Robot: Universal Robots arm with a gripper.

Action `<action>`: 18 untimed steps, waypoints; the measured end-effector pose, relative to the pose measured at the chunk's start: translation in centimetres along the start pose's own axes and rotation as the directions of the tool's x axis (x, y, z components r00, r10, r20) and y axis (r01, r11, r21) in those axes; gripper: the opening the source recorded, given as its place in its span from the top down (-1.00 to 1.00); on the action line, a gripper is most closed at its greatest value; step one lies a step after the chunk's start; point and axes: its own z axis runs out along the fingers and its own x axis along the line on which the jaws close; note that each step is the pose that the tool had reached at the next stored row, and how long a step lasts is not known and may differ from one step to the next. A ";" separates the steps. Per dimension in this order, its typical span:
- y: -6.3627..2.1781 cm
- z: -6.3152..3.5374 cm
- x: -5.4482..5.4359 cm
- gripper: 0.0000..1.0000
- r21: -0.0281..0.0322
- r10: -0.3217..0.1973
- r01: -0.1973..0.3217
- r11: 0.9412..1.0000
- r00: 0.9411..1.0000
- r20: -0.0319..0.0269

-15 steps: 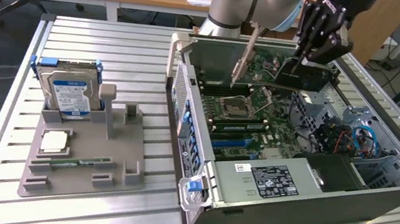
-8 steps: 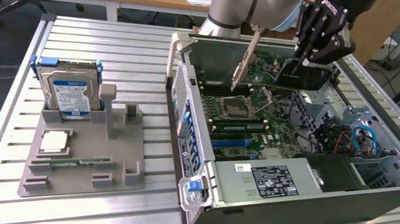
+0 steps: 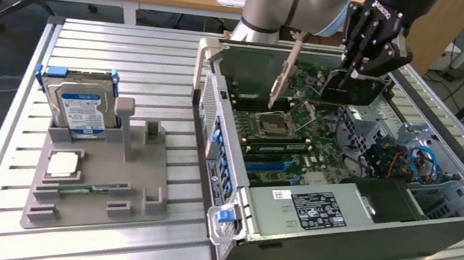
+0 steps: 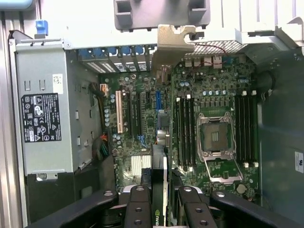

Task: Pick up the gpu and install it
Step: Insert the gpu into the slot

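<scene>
The gpu (image 3: 353, 91), a dark flat card with a pale metal bracket (image 3: 287, 69) at one end, hangs above the open computer case (image 3: 360, 257). My gripper (image 3: 360, 72) is shut on it from above. In the wrist view the gpu (image 4: 160, 199) runs edge-on between my two fingers (image 4: 138, 209), and its bracket (image 4: 173, 42) reaches the case's rear wall. The motherboard (image 4: 142, 137) lies below, with its expansion slots (image 4: 134, 114) beneath and beside the card. The card is held clear of the board.
A grey holder (image 3: 101, 187) on the slatted table at the exterior view's left carries a hard drive (image 3: 80, 105), a processor (image 3: 63, 164) and a memory stick (image 3: 96, 187). Inside the case are the power supply (image 3: 316, 210), the processor socket (image 3: 274, 123) and cables (image 3: 409, 162).
</scene>
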 end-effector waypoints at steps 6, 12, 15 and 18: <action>-0.01 0.29 0.0 0.47 0.007 -0.068 0.068 0.998 0.998 -0.002; -0.02 0.62 0.0 0.47 0.014 -0.116 0.116 0.993 0.993 -0.003; 0.00 0.81 0.0 0.47 0.015 -0.123 0.123 0.992 0.992 -0.003; 0.02 1.01 0.0 0.47 0.015 -0.126 0.126 0.992 0.992 -0.001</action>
